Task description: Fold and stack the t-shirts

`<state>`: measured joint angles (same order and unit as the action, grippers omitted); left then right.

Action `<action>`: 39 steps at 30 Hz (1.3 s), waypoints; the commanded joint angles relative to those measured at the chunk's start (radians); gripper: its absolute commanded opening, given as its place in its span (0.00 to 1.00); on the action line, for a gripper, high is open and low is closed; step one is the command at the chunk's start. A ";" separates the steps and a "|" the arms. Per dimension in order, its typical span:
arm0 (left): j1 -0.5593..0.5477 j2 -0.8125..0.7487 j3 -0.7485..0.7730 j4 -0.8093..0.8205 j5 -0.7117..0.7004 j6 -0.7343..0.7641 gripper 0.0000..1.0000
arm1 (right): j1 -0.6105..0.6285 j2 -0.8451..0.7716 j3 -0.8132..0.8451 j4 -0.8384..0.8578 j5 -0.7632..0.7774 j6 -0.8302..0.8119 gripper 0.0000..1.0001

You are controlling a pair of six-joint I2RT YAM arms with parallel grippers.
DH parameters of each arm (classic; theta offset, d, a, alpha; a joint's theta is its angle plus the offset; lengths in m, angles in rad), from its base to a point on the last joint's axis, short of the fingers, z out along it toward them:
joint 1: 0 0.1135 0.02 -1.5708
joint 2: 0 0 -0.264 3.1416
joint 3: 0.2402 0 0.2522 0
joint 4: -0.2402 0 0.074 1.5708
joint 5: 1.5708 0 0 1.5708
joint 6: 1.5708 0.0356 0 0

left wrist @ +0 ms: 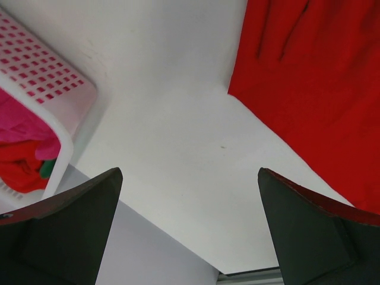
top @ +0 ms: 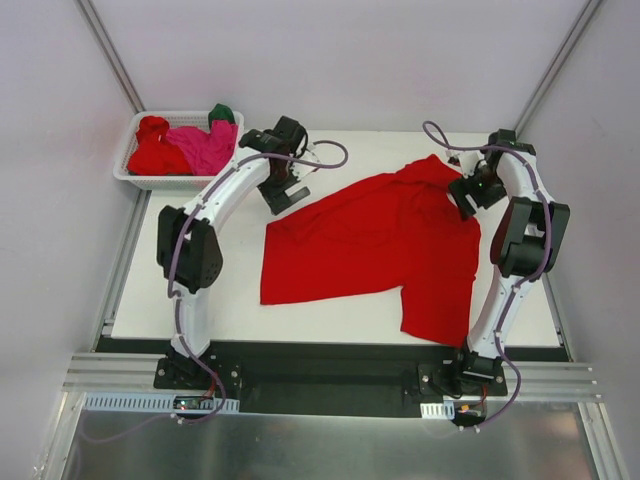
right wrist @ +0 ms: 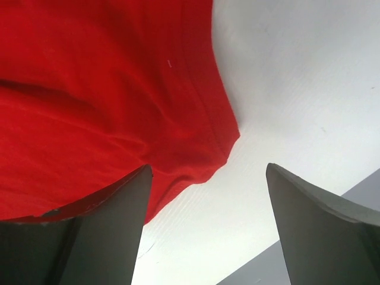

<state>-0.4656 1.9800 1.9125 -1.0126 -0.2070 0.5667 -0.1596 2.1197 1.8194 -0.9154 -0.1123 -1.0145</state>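
**Desk:** Top view?
**Me:** Spreading step, I judge. The shirt (top: 380, 240) lies flat between left gripper (top: 281, 195) and right gripper (top: 465, 196), both arms elbow-up and reaching far.
**Desk:** Left wrist?
**Me:** Jaws wide apart over bare table (left wrist: 178, 130), basket (left wrist: 74, 113) to their left, shirt to their right.
**Desk:** Right wrist?
**Me:** Jaws parted, clamping nothing. The shirt's hemmed corner lies just ahead. Next I must pinch an edge to fold.

A white worktop (top: 230, 300) fills the middle of the enclosure, evenly lit, with only soft shadows. Pale, plain walls (top: 340, 60) close it in on three sides, and slim metal posts (top: 107, 50) run up the two far corners. Along the near edge lie a black strip (top: 330, 352), an aluminium rail (top: 110, 372) and a brushed metal sheet (top: 330, 445)
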 commanded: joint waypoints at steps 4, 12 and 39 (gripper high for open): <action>-0.005 0.196 0.112 -0.020 0.070 -0.021 0.99 | 0.003 -0.050 -0.003 -0.053 -0.076 0.060 0.80; -0.022 0.298 0.197 -0.024 0.070 -0.033 0.99 | 0.009 -0.079 -0.014 -0.072 -0.104 0.065 0.80; -0.125 0.155 0.022 -0.115 0.382 -0.093 0.99 | 0.012 -0.130 -0.069 -0.146 -0.153 0.056 0.80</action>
<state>-0.5919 2.1059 1.9007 -1.0752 0.0711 0.4969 -0.1539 2.0708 1.7603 -1.0145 -0.2329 -0.9520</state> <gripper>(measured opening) 0.993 0.796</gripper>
